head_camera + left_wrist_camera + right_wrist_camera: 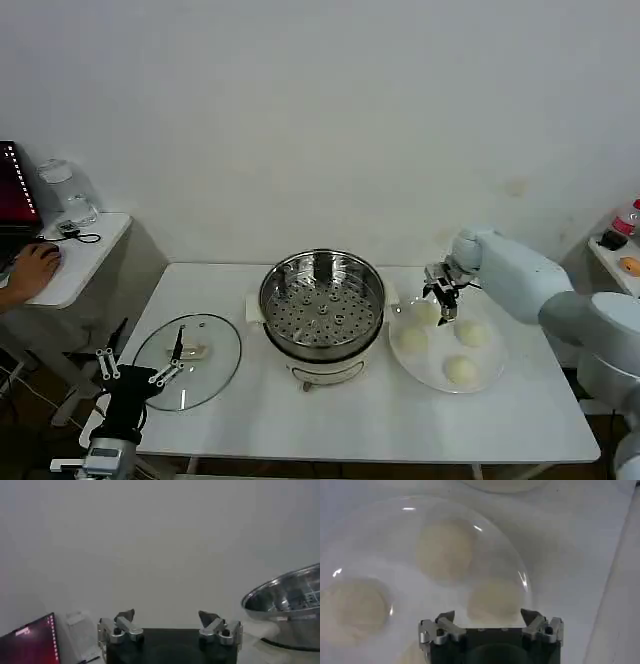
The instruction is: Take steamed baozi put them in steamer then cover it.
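Take the steamer as your landmark: it sits in the middle of the white table, uncovered, its perforated tray bare.

Your right gripper hangs just right of the steamer, over the far edge of the white plate, directly above one of the steamed baozi. In the right wrist view its fingers are spread wide, with that bun lying between and below them; you cannot tell whether the tips touch it yet. All four buns rest on the plate, right of the steamer: one nearest it, one further right, one at the front, and the one under the gripper.

The cover lies flat on the table left of the steamer, handle up.

Your left gripper is parked further left of the steamer, at the cover's outer front edge, fingers spread and holding nothing.
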Controlling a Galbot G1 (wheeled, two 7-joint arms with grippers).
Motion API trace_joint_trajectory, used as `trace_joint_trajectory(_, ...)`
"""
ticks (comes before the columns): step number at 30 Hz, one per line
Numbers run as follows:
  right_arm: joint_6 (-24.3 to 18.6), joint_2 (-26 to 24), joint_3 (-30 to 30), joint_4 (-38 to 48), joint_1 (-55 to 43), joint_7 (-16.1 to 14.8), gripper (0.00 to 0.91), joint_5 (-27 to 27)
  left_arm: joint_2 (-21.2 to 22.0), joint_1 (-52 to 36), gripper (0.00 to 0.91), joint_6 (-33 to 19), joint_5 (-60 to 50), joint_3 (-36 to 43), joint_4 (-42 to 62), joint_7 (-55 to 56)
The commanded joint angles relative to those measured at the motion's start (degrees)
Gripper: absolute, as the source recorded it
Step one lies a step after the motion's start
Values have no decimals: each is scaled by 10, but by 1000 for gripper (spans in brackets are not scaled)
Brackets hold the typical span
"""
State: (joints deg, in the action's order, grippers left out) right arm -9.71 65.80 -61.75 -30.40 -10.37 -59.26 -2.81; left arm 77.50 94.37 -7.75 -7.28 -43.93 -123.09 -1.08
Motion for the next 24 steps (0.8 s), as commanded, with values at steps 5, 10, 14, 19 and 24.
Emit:
trace_joint_trajectory(5,-3,17,8,25,6,3,806,-11,1,1,907,0,1,-2,1,0)
trace_joint_trajectory(10,-3,18,10,28,8,3,715,-14,0,2,907,-1,1,-3,2,0)
trace_joint_trajectory(14,-5,19,12,33,8,5,665,-15,-1,1,907,-1,1,-2,1,0)
trace_joint_trajectory(19,-5,16,11,29,7,4,605,-16,-1,1,907,-1,1,-2,0,0)
trace_joint_trajectory(24,-6,14,11,28,6,4,574,-16,1,2,907,-1,1,-2,-1,1)
